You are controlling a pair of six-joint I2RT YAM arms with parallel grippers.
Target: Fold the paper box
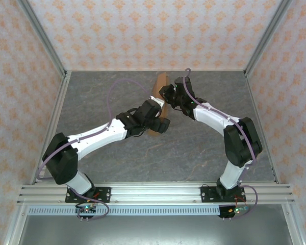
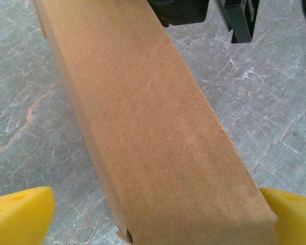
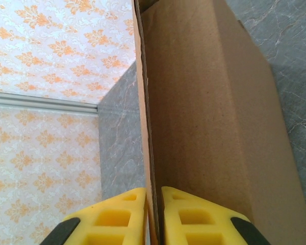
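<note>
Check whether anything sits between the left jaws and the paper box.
Nothing visible does. The paper box lies directly between the open left jaws, with just bare table showing in the gap beside it. The right jaws are shut on a thin panel edge of the box.

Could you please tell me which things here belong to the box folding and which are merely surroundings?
In the job: paper box, pinched by the right gripper; left gripper, open astride it.
Just around: table, patterned walls, metal rail.
</note>
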